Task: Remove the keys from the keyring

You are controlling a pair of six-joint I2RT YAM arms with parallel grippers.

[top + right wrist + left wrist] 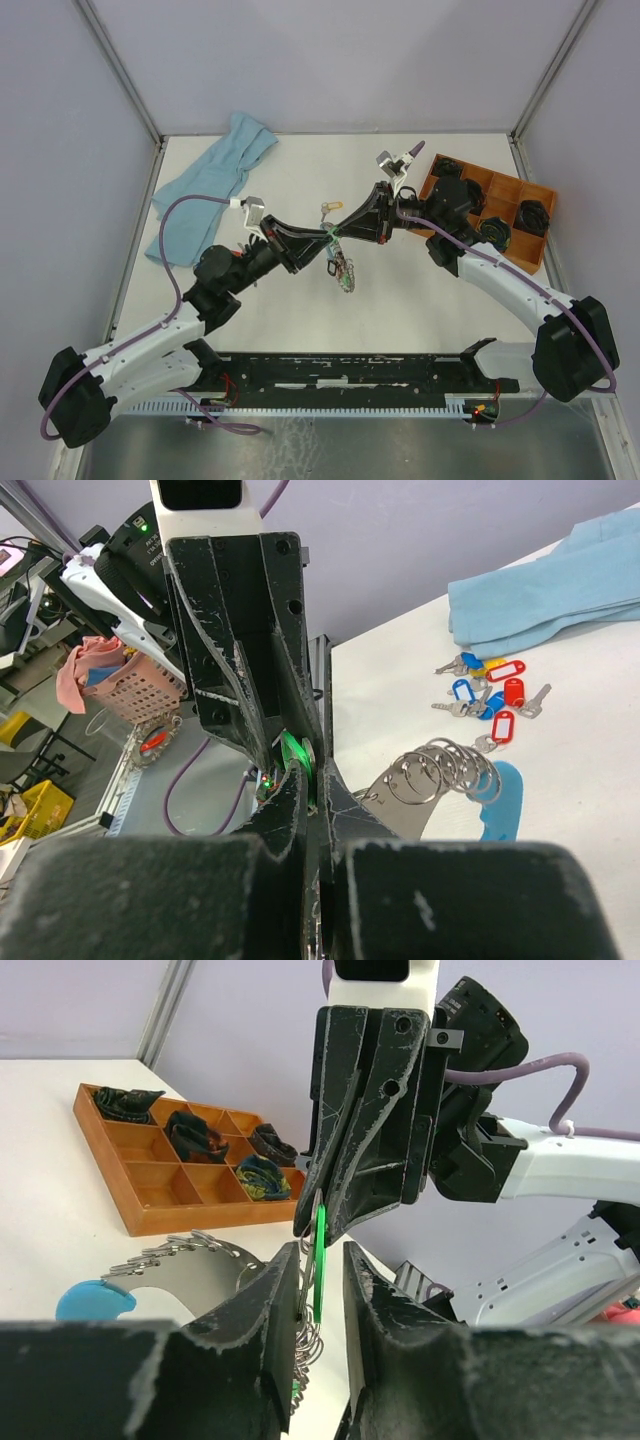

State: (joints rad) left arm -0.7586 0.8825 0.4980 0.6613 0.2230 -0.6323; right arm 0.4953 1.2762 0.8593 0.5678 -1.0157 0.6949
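Both grippers meet above the table's middle. My right gripper point(347, 227) point(318, 780) is shut on a green tag point(320, 1282) point(295, 752) joined to the keyring point(343, 272). The keyring hangs below as a silver plate with several small rings point(445, 770) and a light blue part point(92, 1300). My left gripper point(322, 243) point(320, 1252) comes in from the left. Its jaws stand either side of the green tag and its small rings, with a gap still showing beside the tag. Several loose keys point(490, 695) point(325, 210) with red, blue and orange tags lie on the table behind.
An orange compartment tray point(500, 178) point(200, 1215) holding dark bundled items stands at the right. A light blue cloth point(215, 180) point(560, 580) lies at the back left. Grey walls close in the table.
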